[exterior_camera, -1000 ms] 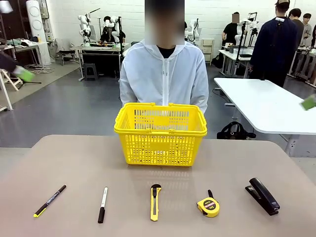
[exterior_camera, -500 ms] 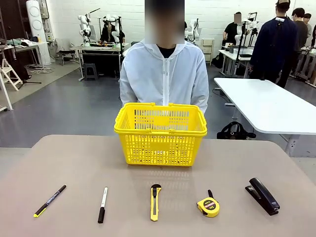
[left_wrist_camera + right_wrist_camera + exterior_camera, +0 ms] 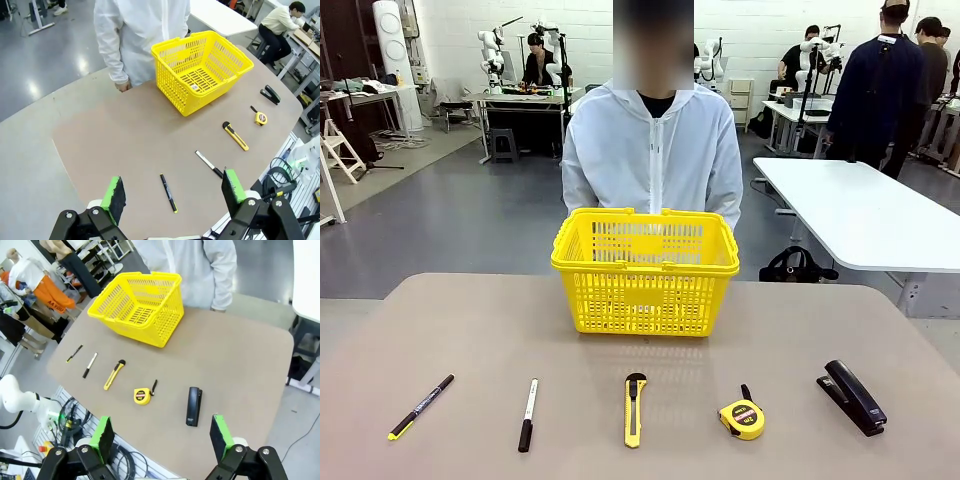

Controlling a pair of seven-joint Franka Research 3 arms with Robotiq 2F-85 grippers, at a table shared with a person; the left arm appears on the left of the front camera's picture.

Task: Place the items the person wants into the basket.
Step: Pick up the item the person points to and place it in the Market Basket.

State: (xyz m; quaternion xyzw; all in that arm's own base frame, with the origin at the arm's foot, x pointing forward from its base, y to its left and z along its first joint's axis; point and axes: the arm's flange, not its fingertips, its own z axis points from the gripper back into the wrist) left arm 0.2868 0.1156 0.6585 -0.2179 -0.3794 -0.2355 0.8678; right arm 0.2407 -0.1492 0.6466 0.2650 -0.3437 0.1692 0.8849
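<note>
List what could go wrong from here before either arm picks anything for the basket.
1. The pen, marker, utility knife, tape measure and stapler lie in one row. The person is not visibly pointing, so a wrong pick is possible.
2. Pen and marker lie flat and slim; the fingers may roll them or scrape the table.
3. The basket has tall walls; a low carry could hit its rim.

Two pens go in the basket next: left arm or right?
Left, probably. The black pen and the marker lie at the row's left end, framed between the fingers of the open left pincer. The right pincer, also open, hangs over the stapler end.
</note>
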